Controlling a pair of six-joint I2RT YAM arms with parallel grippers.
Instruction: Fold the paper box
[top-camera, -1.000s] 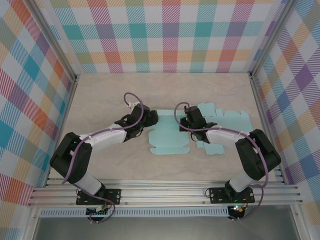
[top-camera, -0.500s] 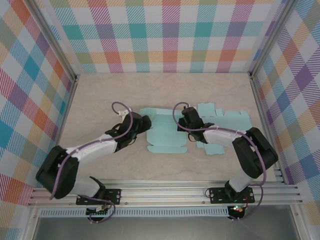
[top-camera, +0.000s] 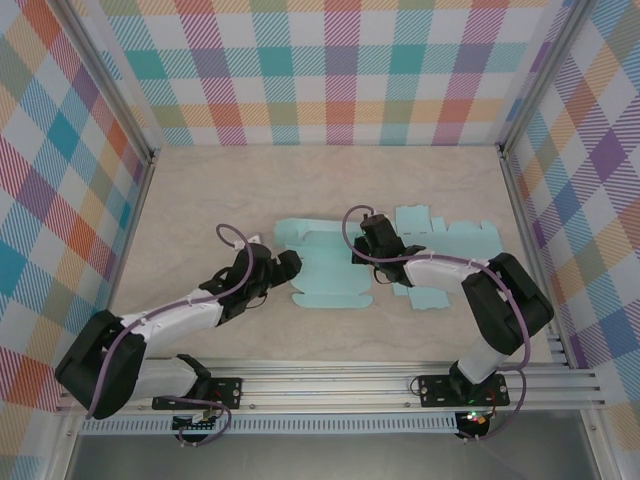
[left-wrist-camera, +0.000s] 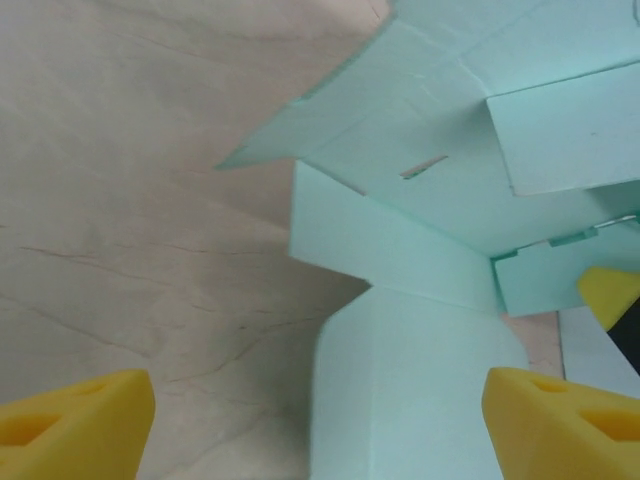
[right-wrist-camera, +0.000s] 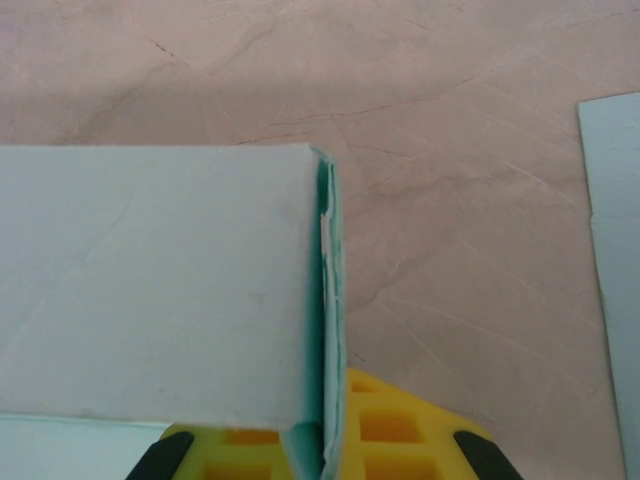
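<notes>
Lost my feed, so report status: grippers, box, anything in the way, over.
Right gripper shut on paper box's raised wall. Left gripper open at its left flap. Second flat blank lying under right arm.

Plaid walls (top-camera: 340, 70) in teal, orange, purple and pink stood along the top, left and right of the frame. Silver metal posts (top-camera: 110, 90) ran down from the upper corners. The tabletop (top-camera: 200, 190) was pale beige with faint marble-like veins, evenly lit. Ribbed aluminium rails (top-camera: 330, 390) crossed the bottom, with a grey strip (top-camera: 350, 455) beneath.
</notes>
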